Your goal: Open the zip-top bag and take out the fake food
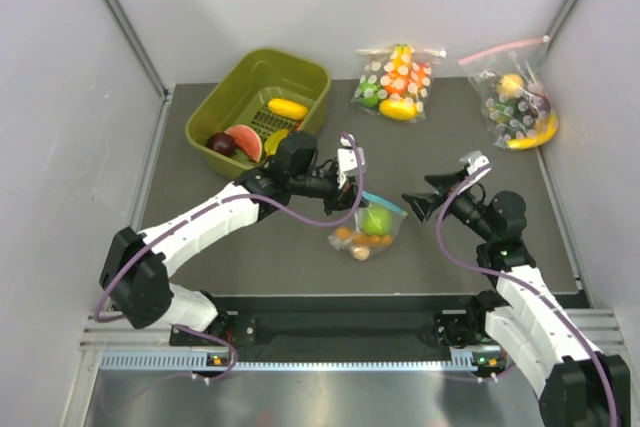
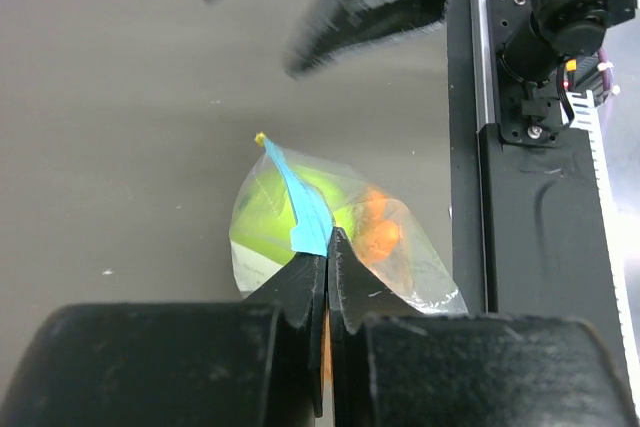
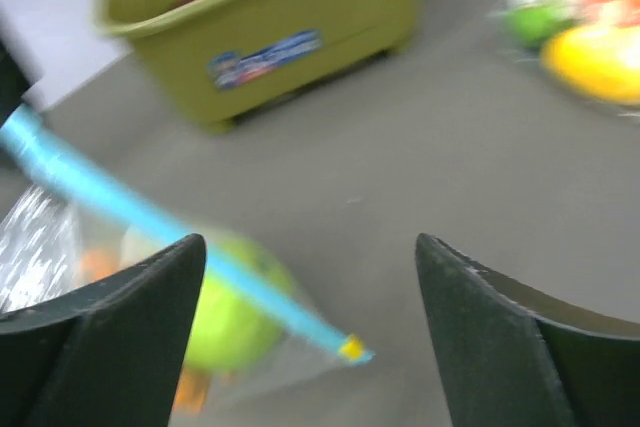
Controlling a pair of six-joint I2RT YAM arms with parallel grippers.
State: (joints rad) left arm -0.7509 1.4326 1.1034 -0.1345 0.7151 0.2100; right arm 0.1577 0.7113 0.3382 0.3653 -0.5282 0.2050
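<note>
Bin label (image 3: 265, 57) blurred, left hand (image 2: 327, 247) pinching zip-top bag (image 2: 262, 219), right hand (image 3: 310, 244) spread wide.

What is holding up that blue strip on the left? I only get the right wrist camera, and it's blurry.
Observer: The left gripper, shut on the zip-top bag's zip strip, at the end opposite its yellow tip.
Operator: Anything inside that green tub?
Observer: Yes. The tub holds yellow, red and dark purple toy pieces.
Operator: Any other bags around?
Observer: Two dotted bags with pink strips lie along the table's far edge.
</note>
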